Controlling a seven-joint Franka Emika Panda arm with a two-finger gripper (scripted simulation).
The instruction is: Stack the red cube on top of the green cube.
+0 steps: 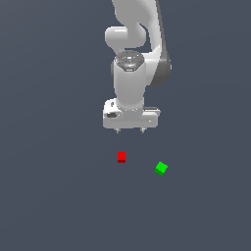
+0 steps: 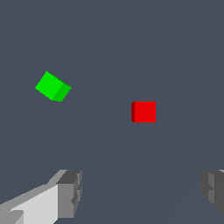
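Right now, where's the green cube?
In the exterior view the green cube sits on the floor, to the exterior view's right of the red cube and apart from it, untouched by the open gripper above them.

Red cube [image 1: 121, 157]: plain bright red, darker red on shaded side. Green cube [image 1: 161, 168]: plain bright green, no pattern. Arm [image 1: 130, 83]: white, dark grey joints. Fingers [image 2: 70, 192]: grey. Bench [image 1: 49, 196]: uniform dark slate blue-grey.

Arm [image 1: 131, 73] vertical, hand [image 1: 130, 131] downward, fingers spread
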